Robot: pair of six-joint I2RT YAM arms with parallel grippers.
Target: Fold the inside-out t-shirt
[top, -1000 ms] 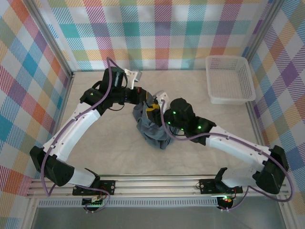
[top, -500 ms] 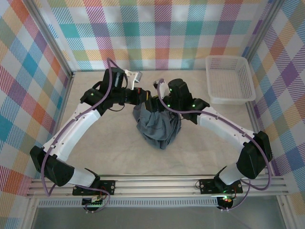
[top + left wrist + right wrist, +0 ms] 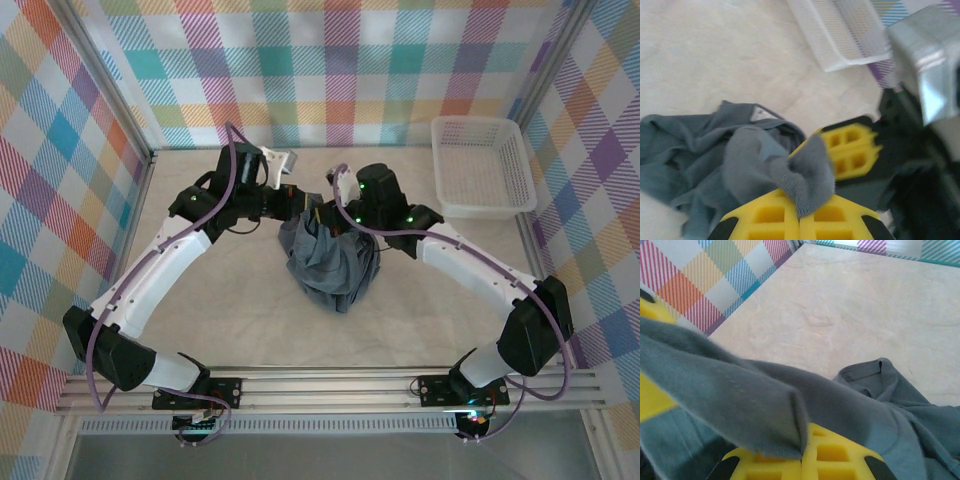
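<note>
Nearest the arm bases, the inside-out t-shirt is a bunched dark grey heap on the pale worktop. It lies to the left of the white mesh basket, nearer than it and well apart from it. The heap is longer than it is wide. Its long axis runs from a narrow near tip away toward the far wall.

The far end of the heap is gathered up where the two arms meet, left of the basket's near rim. There the left end effector and the right end effector sit side by side, almost touching, with the right one closer to the basket.

In the left wrist view, the left end effector is clenched on a rolled edge of grey cloth, and a yellow finger of the other arm sits just beyond it. In the right wrist view, the right end effector is also clenched, with a fold of cloth caught at the seam of its yellow pads. A hemmed edge lies beyond it on the worktop.

From both holds the shirt trails toward the near side, so neither arm is the nearer one. The coming move probably turns on how close the two holds are. Drawing them apart, one toward the basket and one away from it, would spread the cloth across its long axis.
</note>
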